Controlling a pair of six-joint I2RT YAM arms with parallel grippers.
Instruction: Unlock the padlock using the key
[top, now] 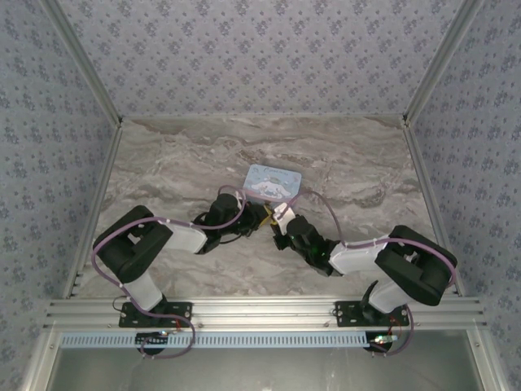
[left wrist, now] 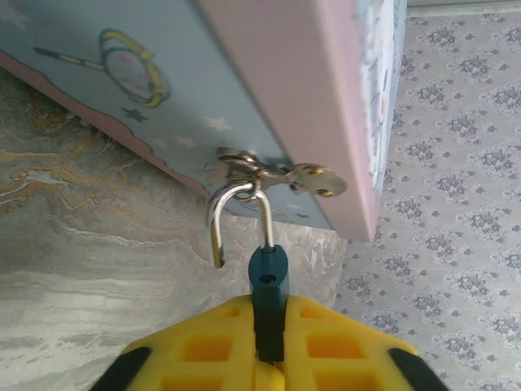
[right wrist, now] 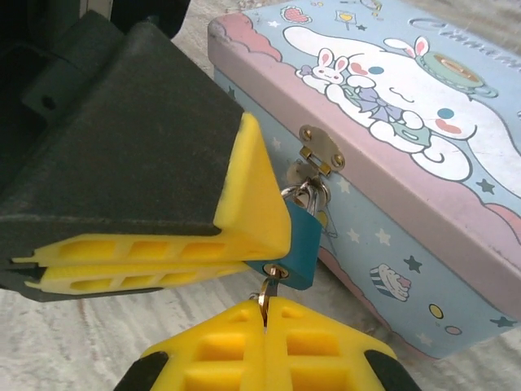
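At the front wall of the tin (right wrist: 423, 269), just under its hasp (right wrist: 321, 148): the padlock (right wrist: 303, 244), small and teal. Hangs by its shackle (left wrist: 214, 224) from the loop of that hasp. Sits clamped across its two flat faces between the yellow pads (right wrist: 252, 204) of the left end effector (left wrist: 269, 322), pressed tight onto the body. Appears edge-on from the left wrist, just below the tin's lower front edge, with the shackle turned broadside. Shows one shackle leg running down into the body and the other ending free beside it, outside the body.

Directly beneath the padlock, lower than the tin's hasp: the key (right wrist: 265, 293), a thin metal sliver. Stands in the brass keyhole on the padlock's bottom face, with little of its length visible. Is pinched by the right end effector (right wrist: 264, 314), yellow fingers (right wrist: 212, 350) pressed together around it, right up under the padlock.

In front of the tin's near long side, seen from above: both end effectors nose to nose, the left reaching in from the tin's left, the right from the tin's right. Meet just beside that near side, close to its middle. Behind them, flat on the marbled bench (top: 179, 163): the tin itself, pastel blue and pink, cartoon-printed lid upward.
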